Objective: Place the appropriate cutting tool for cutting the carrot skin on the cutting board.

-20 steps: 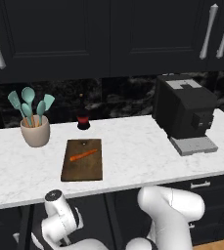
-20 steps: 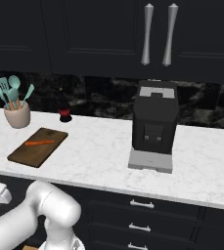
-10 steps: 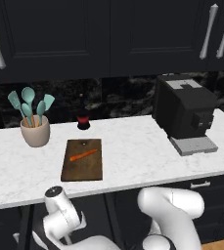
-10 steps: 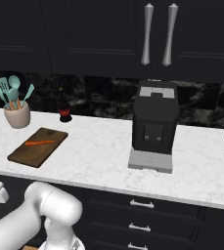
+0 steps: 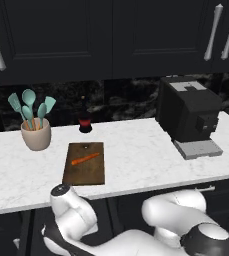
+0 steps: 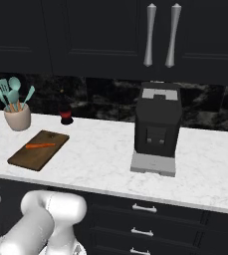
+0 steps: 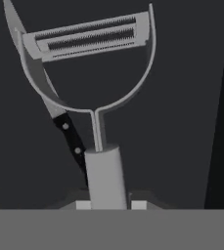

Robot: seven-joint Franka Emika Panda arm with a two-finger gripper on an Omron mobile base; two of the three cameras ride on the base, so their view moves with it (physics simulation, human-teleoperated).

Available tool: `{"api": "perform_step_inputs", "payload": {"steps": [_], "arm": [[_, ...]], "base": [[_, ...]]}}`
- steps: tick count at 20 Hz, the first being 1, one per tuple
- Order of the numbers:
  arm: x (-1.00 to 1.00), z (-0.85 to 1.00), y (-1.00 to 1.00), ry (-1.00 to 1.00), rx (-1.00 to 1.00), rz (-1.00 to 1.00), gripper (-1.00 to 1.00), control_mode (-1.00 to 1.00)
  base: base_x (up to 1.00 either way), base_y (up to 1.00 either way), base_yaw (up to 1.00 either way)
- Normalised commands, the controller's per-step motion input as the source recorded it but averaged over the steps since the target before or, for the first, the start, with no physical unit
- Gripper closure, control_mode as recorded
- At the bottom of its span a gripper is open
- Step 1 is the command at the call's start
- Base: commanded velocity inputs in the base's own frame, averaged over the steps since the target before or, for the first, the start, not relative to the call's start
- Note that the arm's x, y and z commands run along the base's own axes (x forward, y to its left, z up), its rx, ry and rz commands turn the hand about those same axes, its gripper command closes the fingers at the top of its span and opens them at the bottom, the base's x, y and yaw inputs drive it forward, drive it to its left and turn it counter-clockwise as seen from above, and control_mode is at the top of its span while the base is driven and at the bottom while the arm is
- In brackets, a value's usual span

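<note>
1. Gripper (image 7: 111, 204) clamped on the peeler (image 7: 96, 93) handle, loop head up in the hand view.
2. Black-handled knife (image 7: 67, 132) just behind the peeler.
3. Carrot (image 5: 85, 159) lying on the cutting board (image 5: 84, 172), on the marble counter (image 5: 136, 150).

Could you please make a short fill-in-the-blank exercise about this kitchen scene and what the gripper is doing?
1. The carrot lies on the ____.
2. The gripper is shut on the handle of the ____.
3. Beside the peeler lies a knife with a ____ handle.
4. The turquoise utensils stand in a beige ____.

Missing words: cutting board; peeler; black; pot
</note>
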Motion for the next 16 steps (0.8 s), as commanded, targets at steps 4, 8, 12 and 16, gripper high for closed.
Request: {"api": "perform_step_inputs", "payload": {"steps": [4, 8, 12, 16], "arm": [[-0.63, 0.88, -0.09, -0.06, 0.00, 0.00, 1.00, -1.00], [-0.45, 0.90, -0.03, -0.06, 0.00, 0.00, 1.00, -1.00], [-0.06, 0.98, -0.02, -0.07, 0.00, 0.00, 1.00, -1.00], [0.18, 0.97, 0.00, -0.01, 0.00, 0.00, 1.00, -1.00]], "base": [[0.00, 0.00, 0.00], [0.00, 0.00, 0.00], [0.00, 0.00, 0.00], [0.00, 0.00, 0.00]]}}
